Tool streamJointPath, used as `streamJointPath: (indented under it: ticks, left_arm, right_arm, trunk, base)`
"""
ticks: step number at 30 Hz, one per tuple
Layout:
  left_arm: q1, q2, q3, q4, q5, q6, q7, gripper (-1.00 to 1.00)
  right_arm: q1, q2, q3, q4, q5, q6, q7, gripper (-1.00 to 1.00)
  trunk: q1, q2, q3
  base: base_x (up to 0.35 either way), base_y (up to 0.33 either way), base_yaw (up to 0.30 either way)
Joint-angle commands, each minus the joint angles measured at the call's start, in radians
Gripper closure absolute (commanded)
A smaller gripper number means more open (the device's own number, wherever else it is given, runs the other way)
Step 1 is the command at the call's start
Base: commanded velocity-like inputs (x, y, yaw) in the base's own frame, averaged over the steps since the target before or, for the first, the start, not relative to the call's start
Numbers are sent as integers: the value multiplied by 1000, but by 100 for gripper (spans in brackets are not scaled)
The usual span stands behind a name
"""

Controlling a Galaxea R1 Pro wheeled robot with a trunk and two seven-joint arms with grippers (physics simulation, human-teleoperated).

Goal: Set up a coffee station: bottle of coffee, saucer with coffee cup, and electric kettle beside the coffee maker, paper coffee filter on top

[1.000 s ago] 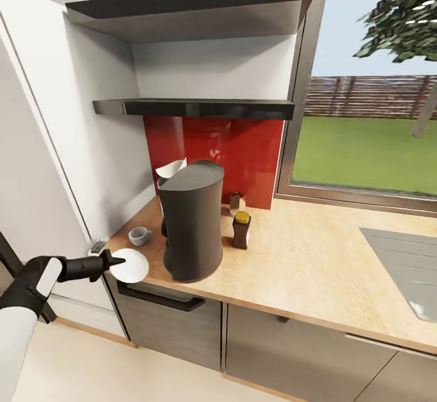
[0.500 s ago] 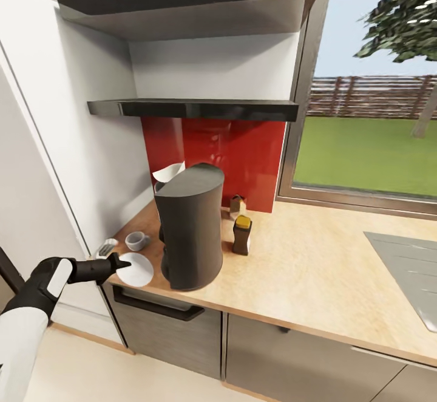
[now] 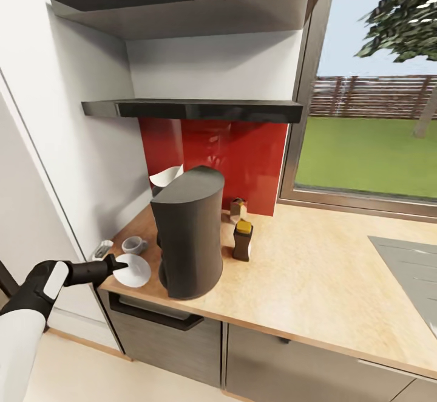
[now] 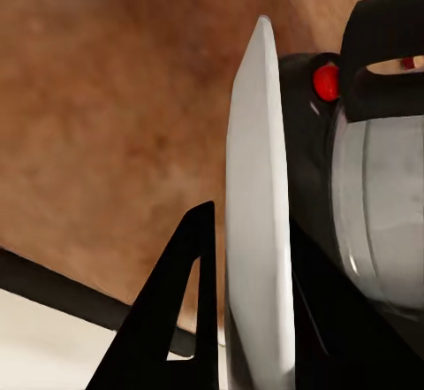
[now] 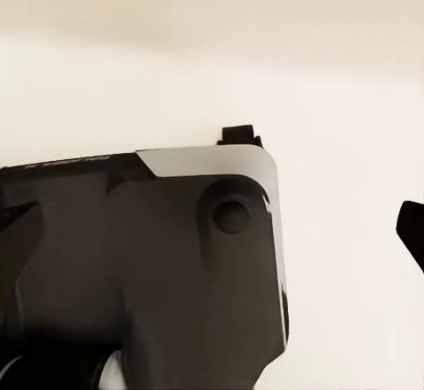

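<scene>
Saucer (image 3: pixel 133 270) in left pincer (image 3: pixel 115 262), beside coffee maker (image 3: pixel 188 232).

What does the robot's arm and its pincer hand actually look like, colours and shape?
The left arm has a smooth white shell near the body, then rounded black joints with a pale grey-white panel at the wrist. It narrows into a slim black rod ending in the left gripper, whose two flat black fingers taper to points like wedges. No cables or markings show.

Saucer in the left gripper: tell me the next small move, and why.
Probably lower the saucer flat onto the kitchen countertop and release. The left gripper grips its rim between its fingers, already beside the coffee maker; the coffee cup waits just behind it.
</scene>
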Motion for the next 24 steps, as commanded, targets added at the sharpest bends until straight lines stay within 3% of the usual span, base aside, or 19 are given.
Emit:
streamJointPath:
  ticks: [1, 10, 14, 24]
  left_arm:
    - [-1, -1, 4, 1, -7, 5, -6, 100]
    - [64, -1, 6, 4, -1, -29, -8, 100]
    - [70, -1, 5, 6, -6, -121, 0, 100]
    - [71, -4, 6, 6, 0, -148, 4, 100]
  right_arm:
    - [1, -1, 8, -1, -9, 5, 2, -100]
    - [8, 3, 10, -3, -8, 3, 4, -100]
    - [8, 3, 10, -3, -8, 3, 4, -100]
    - [8, 3, 10, -3, -8, 3, 4, -100]
  trunk:
    - [1, -2, -2]
    - [1, -2, -2]
    - [1, -2, -2]
    - [1, -2, -2]
  base:
    - [11, 0, 0]
    - [1, 0, 0]
    - [0, 0, 0]
    - [0, 0, 0]
